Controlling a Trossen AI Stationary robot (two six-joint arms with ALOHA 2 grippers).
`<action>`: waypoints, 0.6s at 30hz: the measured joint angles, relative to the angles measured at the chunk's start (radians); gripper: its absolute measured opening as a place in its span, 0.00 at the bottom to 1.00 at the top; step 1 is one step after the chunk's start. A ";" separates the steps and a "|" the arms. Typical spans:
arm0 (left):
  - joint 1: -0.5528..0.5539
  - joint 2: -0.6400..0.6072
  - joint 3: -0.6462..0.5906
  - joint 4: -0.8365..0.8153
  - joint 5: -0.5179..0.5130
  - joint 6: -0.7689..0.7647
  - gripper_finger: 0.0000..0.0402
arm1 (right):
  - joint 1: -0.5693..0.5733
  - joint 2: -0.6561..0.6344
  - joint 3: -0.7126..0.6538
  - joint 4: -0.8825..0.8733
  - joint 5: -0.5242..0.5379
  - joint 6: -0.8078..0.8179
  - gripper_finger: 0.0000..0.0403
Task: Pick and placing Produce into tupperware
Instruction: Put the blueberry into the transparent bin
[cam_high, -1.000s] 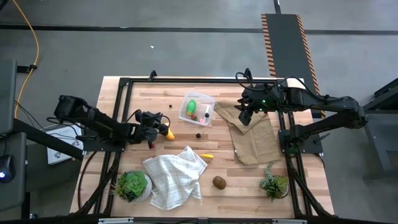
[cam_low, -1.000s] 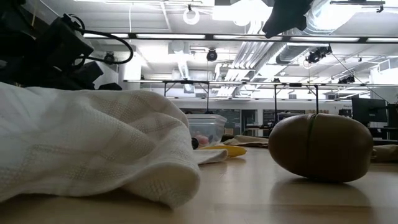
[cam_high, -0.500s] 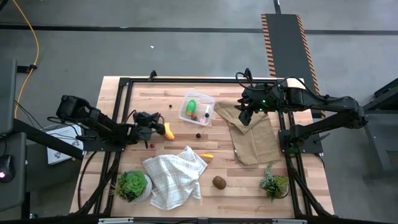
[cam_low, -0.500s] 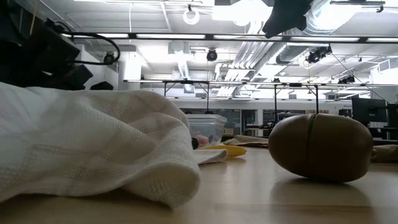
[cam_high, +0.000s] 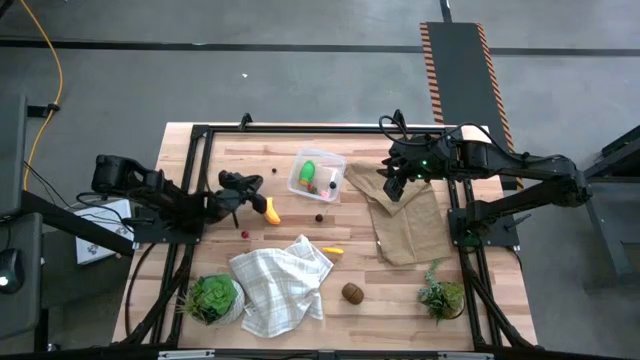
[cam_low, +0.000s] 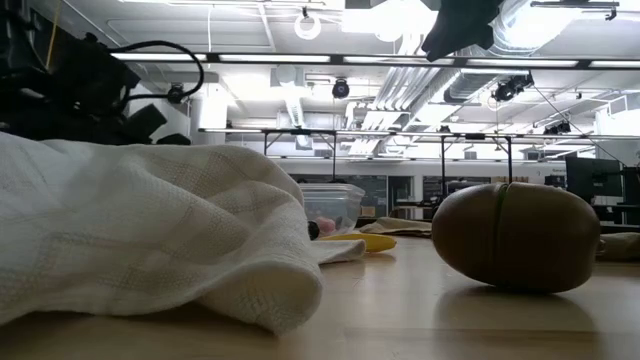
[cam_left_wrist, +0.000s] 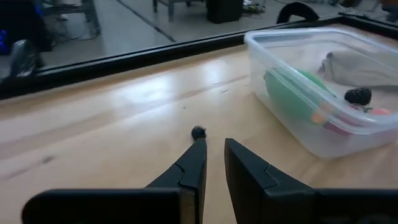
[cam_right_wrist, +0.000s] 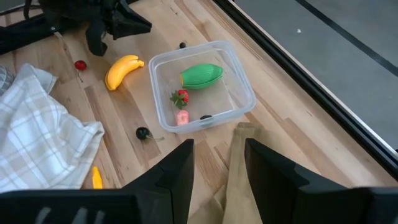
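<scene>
Kiwi (cam_high: 352, 292) lay nearest on the counter (cam_high: 480, 310), small yellow piece (cam_high: 333, 251) beyond it. Left pincer (cam_high: 248, 182), fingers slightly apart and empty, had drawn back from the banana (cam_high: 268, 209) over the last second and now pointed at a dark berry (cam_left_wrist: 198, 132); likely the next pick. Tupperware (cam_high: 316, 176) held the green piece (cam_right_wrist: 201, 75). Right pincer (cam_high: 392, 186) hovered parted over the brown cloth (cam_high: 405, 225).

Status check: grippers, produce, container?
Left gripper empty, near the yellow banana. Right gripper open over brown cloth. Clear square tupperware holds green piece. Nothing in the way.
</scene>
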 joint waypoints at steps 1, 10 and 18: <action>0.022 0.000 0.004 0.010 0.028 0.018 0.12 | 0.000 0.000 0.000 0.000 0.000 0.001 0.33; 0.154 0.000 0.016 0.007 0.186 0.106 0.12 | 0.000 0.000 0.000 0.000 0.004 0.023 0.33; 0.221 0.000 0.016 0.006 0.279 0.131 0.12 | 0.000 0.000 0.000 0.004 0.027 0.023 0.33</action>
